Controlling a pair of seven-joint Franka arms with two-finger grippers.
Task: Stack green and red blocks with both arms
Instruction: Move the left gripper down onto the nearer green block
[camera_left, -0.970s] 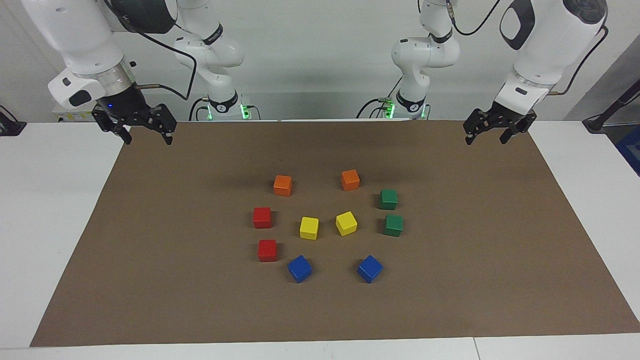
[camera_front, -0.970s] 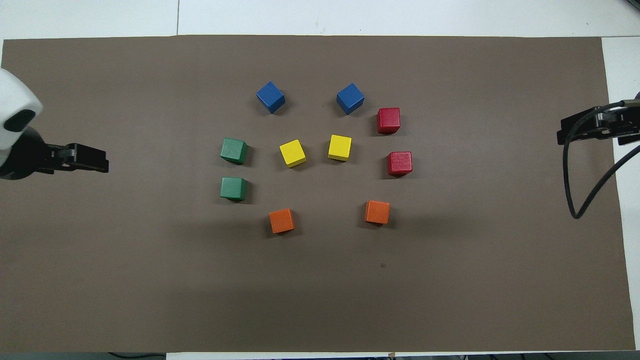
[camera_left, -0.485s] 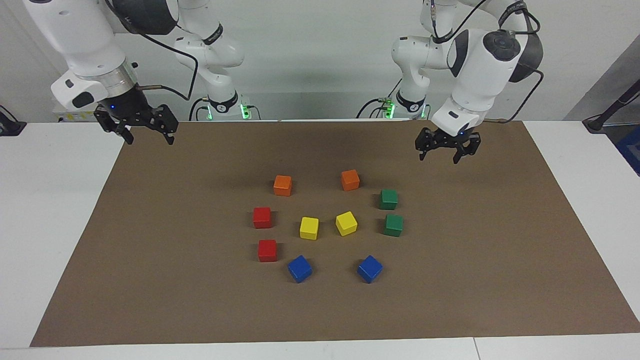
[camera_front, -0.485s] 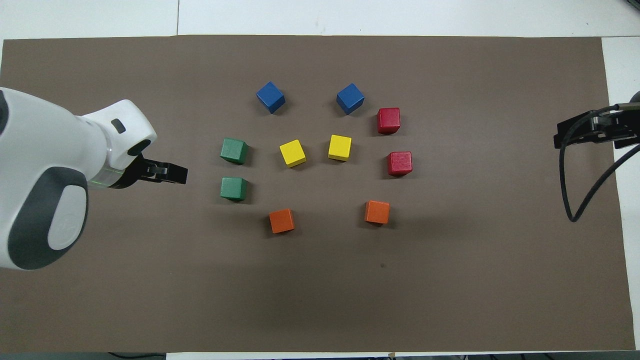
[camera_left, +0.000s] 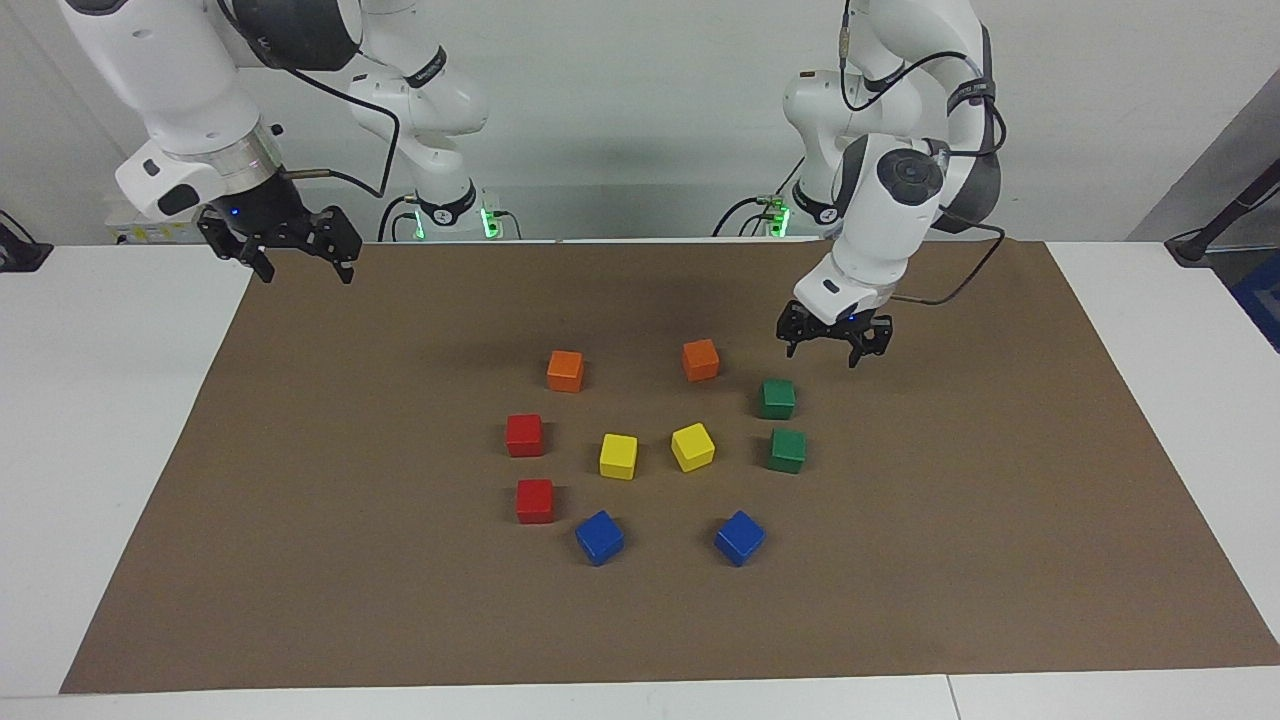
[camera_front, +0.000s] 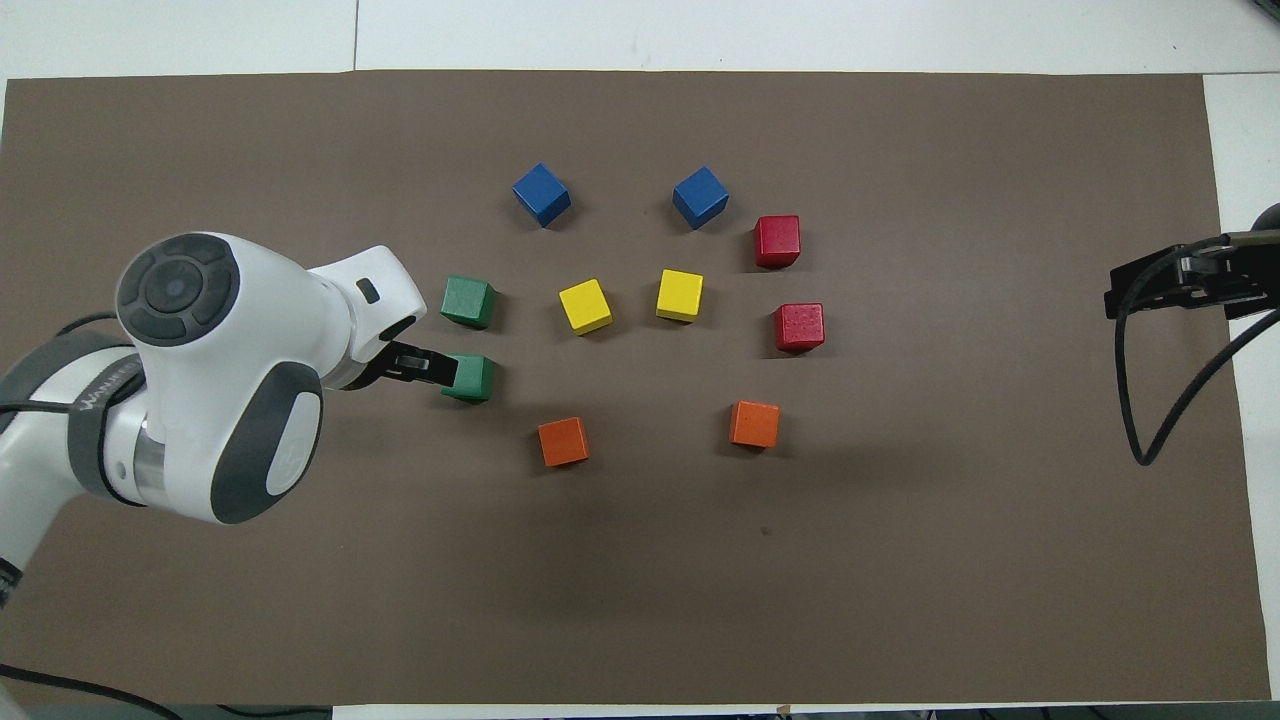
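Observation:
Two green blocks lie on the brown mat toward the left arm's end: one nearer to the robots (camera_left: 777, 398) (camera_front: 470, 378) and one farther (camera_left: 788, 450) (camera_front: 468, 301). Two red blocks lie toward the right arm's end, one nearer (camera_left: 524, 435) (camera_front: 800, 327) and one farther (camera_left: 535, 500) (camera_front: 777, 241). My left gripper (camera_left: 822, 355) (camera_front: 432, 368) is open and empty. It hangs well above the mat near the nearer green block, apart from it. My right gripper (camera_left: 307, 277) (camera_front: 1170, 290) is open and empty, and waits over the mat's corner at the right arm's end.
Two orange cubes (camera_left: 565, 370) (camera_left: 700, 359) lie nearest the robots. Two yellow cubes (camera_left: 618, 456) (camera_left: 692, 446) lie in the middle of the ring. Two blue cubes (camera_left: 599, 537) (camera_left: 740, 537) lie farthest. The brown mat (camera_left: 300, 560) covers a white table (camera_left: 90, 450).
My left arm has swung in from the mat's corner and come down close to the nearer green block. My right gripper has barely moved. No block has moved.

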